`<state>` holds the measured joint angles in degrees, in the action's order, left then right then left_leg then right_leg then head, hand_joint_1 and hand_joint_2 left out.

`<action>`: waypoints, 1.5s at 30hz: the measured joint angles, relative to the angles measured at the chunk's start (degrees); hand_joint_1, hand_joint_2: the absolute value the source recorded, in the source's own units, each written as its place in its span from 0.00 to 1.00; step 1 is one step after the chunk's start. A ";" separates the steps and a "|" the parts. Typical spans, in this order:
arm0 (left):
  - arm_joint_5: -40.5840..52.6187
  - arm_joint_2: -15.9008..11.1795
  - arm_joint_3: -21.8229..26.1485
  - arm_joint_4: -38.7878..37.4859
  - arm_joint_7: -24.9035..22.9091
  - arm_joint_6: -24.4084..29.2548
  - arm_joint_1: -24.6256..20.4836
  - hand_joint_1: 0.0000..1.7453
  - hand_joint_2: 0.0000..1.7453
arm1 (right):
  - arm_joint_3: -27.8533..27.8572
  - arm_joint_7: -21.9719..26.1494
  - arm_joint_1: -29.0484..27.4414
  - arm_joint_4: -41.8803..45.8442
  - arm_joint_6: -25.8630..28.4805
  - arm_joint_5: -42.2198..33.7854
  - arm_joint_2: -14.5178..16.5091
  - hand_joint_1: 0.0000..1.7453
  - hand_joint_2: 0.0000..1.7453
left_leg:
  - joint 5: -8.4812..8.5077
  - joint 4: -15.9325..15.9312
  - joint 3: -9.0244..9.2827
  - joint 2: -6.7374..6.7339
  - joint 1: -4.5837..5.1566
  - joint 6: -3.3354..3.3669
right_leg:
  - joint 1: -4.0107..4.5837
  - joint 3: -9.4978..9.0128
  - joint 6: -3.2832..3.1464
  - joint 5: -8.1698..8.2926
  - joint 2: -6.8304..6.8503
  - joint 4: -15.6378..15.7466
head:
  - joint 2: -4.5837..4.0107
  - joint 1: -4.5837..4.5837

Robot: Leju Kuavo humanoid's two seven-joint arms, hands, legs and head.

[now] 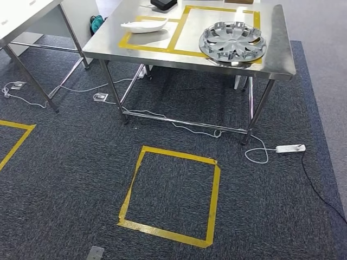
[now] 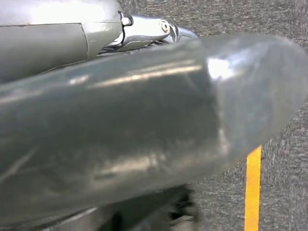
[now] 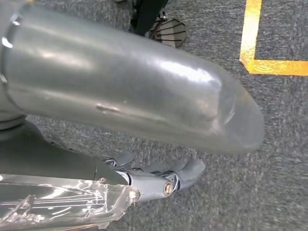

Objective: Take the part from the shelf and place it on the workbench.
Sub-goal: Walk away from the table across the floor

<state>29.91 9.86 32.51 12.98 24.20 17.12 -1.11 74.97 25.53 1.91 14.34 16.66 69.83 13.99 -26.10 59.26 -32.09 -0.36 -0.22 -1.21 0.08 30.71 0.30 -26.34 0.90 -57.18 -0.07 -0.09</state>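
Note:
A steel workbench (image 1: 122,50) stands ahead in the head view, marked with yellow tape rectangles. A silver wheel cover (image 1: 232,42) lies on its right side, inside one rectangle. A white moulded part (image 1: 144,25) lies on its left side. My left hand (image 2: 163,29) hangs over grey carpet, a straight finger showing past the wide grey thumb, with nothing in it. My right hand (image 3: 167,182) also hangs over the carpet, fingers stretched out and holding nothing.
A yellow tape square (image 1: 132,184) marks the carpet in front of the bench. A white power strip (image 1: 290,148) and cables lie by the bench's right legs. A second table (image 1: 24,16) stands at the far left. A black box (image 1: 164,3) sits at the bench's back.

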 joint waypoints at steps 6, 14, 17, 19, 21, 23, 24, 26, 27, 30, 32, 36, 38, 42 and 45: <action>-0.55 -0.15 0.26 0.00 0.02 0.20 0.30 0.00 0.00 | -0.16 0.04 0.15 -0.01 -0.32 0.62 0.05 0.00 0.00 | 0.82 -3.74 1.13 0.17 -0.07 1.68 | 0.13 1.43 1.77 -1.42 0.25 -2.13 | 0.00 -0.29; -0.57 -0.08 1.47 0.00 -0.04 0.59 0.66 0.00 0.00 | -0.25 -0.10 0.14 -0.11 -0.28 1.13 0.16 0.00 0.00 | 1.28 -3.77 0.99 1.75 -0.36 1.86 | -0.47 3.43 2.74 -2.76 -1.25 -7.90 | 0.00 -0.72; -0.57 0.00 1.56 0.00 -0.07 0.69 0.65 0.00 0.00 | -0.27 -0.12 0.36 -0.17 -0.28 1.15 0.17 0.00 0.00 | 1.45 -3.79 0.89 2.46 -0.31 0.90 | -0.46 -0.50 2.07 -0.78 -2.64 -0.01 | 0.00 -0.62; -0.57 0.02 1.62 0.00 -0.07 0.73 0.76 0.00 0.00 | -0.30 -0.13 0.44 -0.20 -0.26 1.16 0.17 0.00 0.00 | 1.72 -4.13 0.96 2.74 -0.52 0.12 | -0.20 -0.72 1.16 -0.55 -2.37 0.53 | 0.00 -0.59; -0.57 0.03 1.72 0.00 -0.09 0.75 0.81 0.00 0.00 | -0.34 -0.12 0.52 -0.22 -0.25 1.22 0.18 0.00 0.00 | 0.63 -2.98 0.48 2.40 -0.69 -0.48 | -0.26 -1.16 0.17 0.14 -1.86 1.30 | 0.00 -0.55; -0.57 0.04 1.80 0.00 -0.21 0.70 0.73 0.00 0.00 | -0.47 -0.10 0.53 -0.24 -0.30 1.38 0.18 0.00 0.00 | -3.13 2.68 -2.14 1.69 -0.73 -0.86 | -0.44 -1.09 -0.42 0.79 -1.15 1.75 | 0.00 -0.37; -0.56 0.05 1.82 0.00 -0.28 0.63 0.70 0.00 0.00 | -0.53 -0.11 0.50 -0.24 -0.32 1.47 0.17 0.00 0.00 | -5.27 6.65 -3.95 1.50 -0.78 -1.05 | -0.48 -0.80 -0.48 0.98 -0.80 1.75 | 0.00 -0.27; -0.49 0.07 1.86 0.00 -0.38 0.39 0.80 0.00 0.00 | -0.61 -0.17 0.44 -0.24 -0.32 1.57 0.16 0.00 0.00 | -7.04 11.78 -6.04 1.31 -0.96 -1.45 | -0.62 -0.29 -0.19 1.25 0.00 1.72 | 0.00 -0.25; -0.44 0.08 1.87 0.00 -0.40 0.27 0.86 0.00 0.00 | -0.61 -0.22 0.43 -0.24 -0.30 1.60 0.15 0.00 0.00 | -6.33 11.37 -5.57 1.19 -1.10 -1.66 | -0.78 -0.07 0.04 1.36 0.38 1.68 | 0.00 -0.24; -0.30 0.25 1.89 0.00 -0.42 0.10 0.69 0.00 0.00 | -0.62 -0.42 0.44 -0.24 -0.14 1.64 0.08 0.00 0.00 | -1.94 1.00 0.62 -0.59 -1.85 -2.58 | -1.29 0.62 1.31 1.26 1.37 0.83 | 0.00 -0.03; -0.20 0.49 1.89 0.00 -0.43 0.07 0.38 0.00 0.00 | -0.64 -0.46 0.43 -0.24 0.00 1.67 -0.08 0.00 0.00 | -1.10 -3.04 2.73 -1.47 -1.96 -2.12 | -1.29 1.02 2.30 0.76 1.88 0.15 | 0.00 -0.26; 0.46 0.55 1.90 0.00 -0.69 0.03 0.65 0.00 0.00 | -0.70 -0.60 0.40 -0.24 0.17 1.72 -0.14 0.00 0.00 | -0.67 -3.09 2.20 -0.40 -1.45 0.30 | -1.83 0.96 3.53 -0.18 1.83 -0.51 | 0.00 -0.79; 0.95 0.60 1.90 0.00 -0.93 0.04 0.69 0.00 0.00 | -0.74 -0.80 0.28 -0.25 0.26 1.88 -0.14 0.00 0.00 | -0.30 -3.12 1.96 0.14 -1.40 0.99 | -1.79 3.45 3.68 -3.52 0.35 -6.07 | 0.00 -0.90; 1.39 0.64 1.90 0.00 -1.13 0.06 0.74 0.00 0.00 | -0.97 -1.15 0.12 -0.26 0.29 2.21 -0.15 0.00 0.00 | -0.22 -3.09 1.69 1.81 -0.87 1.40 | -1.37 8.65 3.03 -6.95 -0.69 -16.75 | 0.00 -0.94; 1.63 0.77 1.90 0.00 -1.18 0.05 0.61 0.00 0.00 | -1.06 -1.16 0.15 -0.26 0.35 2.24 -0.19 0.00 0.00 | -0.30 -3.06 1.86 3.53 -0.62 1.30 | -1.09 3.88 1.93 -1.35 -2.48 -6.31 | 0.00 -0.95</action>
<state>31.53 10.63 34.40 12.98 23.02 17.17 -0.50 73.91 24.37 2.06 14.08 17.01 72.06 13.80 -26.40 56.20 -30.23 3.16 -0.84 0.10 -1.01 34.59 2.24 -27.69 -1.58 -63.49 -0.07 -1.04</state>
